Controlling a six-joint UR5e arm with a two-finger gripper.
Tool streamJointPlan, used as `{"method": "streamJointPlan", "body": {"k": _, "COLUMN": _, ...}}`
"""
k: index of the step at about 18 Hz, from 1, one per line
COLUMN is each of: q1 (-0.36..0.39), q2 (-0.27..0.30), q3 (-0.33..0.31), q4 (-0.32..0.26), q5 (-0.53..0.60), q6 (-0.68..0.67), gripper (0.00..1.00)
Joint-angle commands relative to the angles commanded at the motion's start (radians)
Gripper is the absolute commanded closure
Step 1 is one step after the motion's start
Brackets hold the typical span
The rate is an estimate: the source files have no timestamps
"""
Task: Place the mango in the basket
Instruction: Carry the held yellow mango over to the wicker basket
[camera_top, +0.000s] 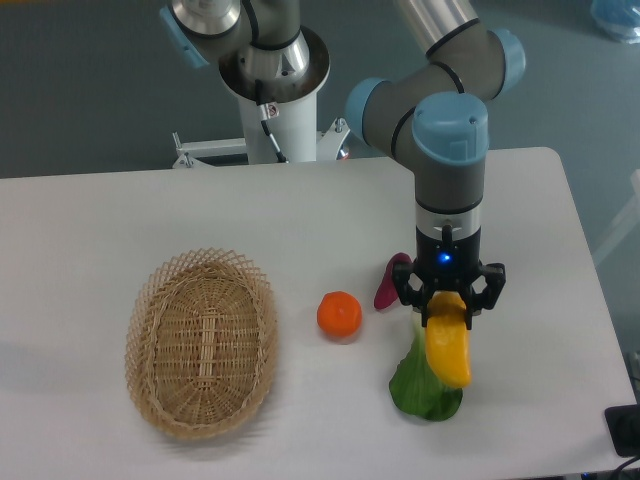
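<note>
Camera view, fixed, looking down at a white table (120, 210) w/ 1 arm (450, 150) reaching in from the top. The gripper (449, 308) points straight down at the right side of the table, its 2 black fingers (408, 290) closed around the upper end of the mango (449, 352). The mango hangs below the fingers, long axis roughly vertical, slightly tilted, yellow-orange; whether its lower end touches anything can't be told from this angle. A small blue light glows on the gripper body just above the fingers.

Under and behind the mango is a green leafy vegetable (420, 392), lying on the table, partly hidden by the fruit. Just left of the gripper, a purple-red tuber (387, 283) lies on the table, its right part hidden behind the fingers. Further left sits a round orange (339, 314), apart from the tuber.

The basket (165, 300) stands on the left part of the table, oval, woven, light tan, open lattice rim, nothing visible inside. It's well apart from the mango, w/ the orange between them.

No brands, labels or readable writing on the arm, gripper or objects. The arm's base post (290, 120) stands at the table's far edge, and a dark object (625, 430) shows at the lower right frame edge, too cropped to identify.
</note>
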Motion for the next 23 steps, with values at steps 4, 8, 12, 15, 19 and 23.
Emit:
{"method": "streamJointPlan", "body": {"k": 4, "q1": 0.0, "q2": 0.0, "q3": 0.003, "q4": 0.0, "q5": 0.0, "q6": -0.008, "gripper": 0.43}}
{"method": "streamJointPlan", "body": {"k": 8, "q1": -0.006, "q2": -0.002, "q3": -0.003, "q4": 0.0, "q5": 0.006, "q6": -0.014, "gripper": 0.43}}
{"method": "streamJointPlan", "body": {"k": 12, "q1": -0.032, "q2": 0.008, "q3": -0.018, "q4": -0.006, "q5": 0.012, "q6": -0.044, "gripper": 0.43}}
{"method": "streamJointPlan", "body": {"k": 15, "q1": -0.078, "q2": 0.026, "q3": -0.063, "q4": -0.006, "q5": 0.015, "q6": -0.11, "gripper": 0.43}}
{"method": "streamJointPlan", "body": {"k": 19, "q1": -0.173, "q2": 0.075, "q3": -0.104, "q4": -0.006, "q5": 0.015, "q6": -0.207, "gripper": 0.43}}
{"method": "streamJointPlan", "body": {"k": 23, "q1": -0.25, "q2": 0.113, "q3": -0.161, "q4": -0.008, "q5": 0.017, "q6": -0.261, "gripper": 0.43}}
